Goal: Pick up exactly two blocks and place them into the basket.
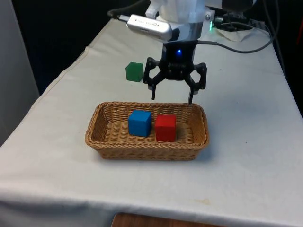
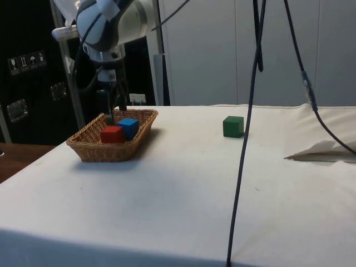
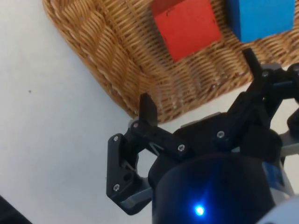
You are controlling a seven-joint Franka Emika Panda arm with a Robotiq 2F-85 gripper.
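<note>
A woven wicker basket [image 1: 102, 131] [image 2: 89, 146] [image 3: 117, 60] holds a blue block [image 1: 139, 122] [image 2: 129, 126] [image 3: 259, 17] and a red block [image 1: 165, 127] [image 2: 112, 134] [image 3: 185, 25] side by side. My gripper [image 1: 171, 96] [image 2: 114, 109] [image 3: 198, 77] hangs open and empty just above the basket's far rim, behind the red block. A green block [image 1: 134, 72] [image 2: 233, 126] rests on the cloth beyond the basket, toward the front view's left.
Cables [image 2: 247, 117] hang across the side view. More cables and a folded cloth [image 1: 246, 33] lie at the far end of the table, on the front view's right. White cloth stretches around the basket.
</note>
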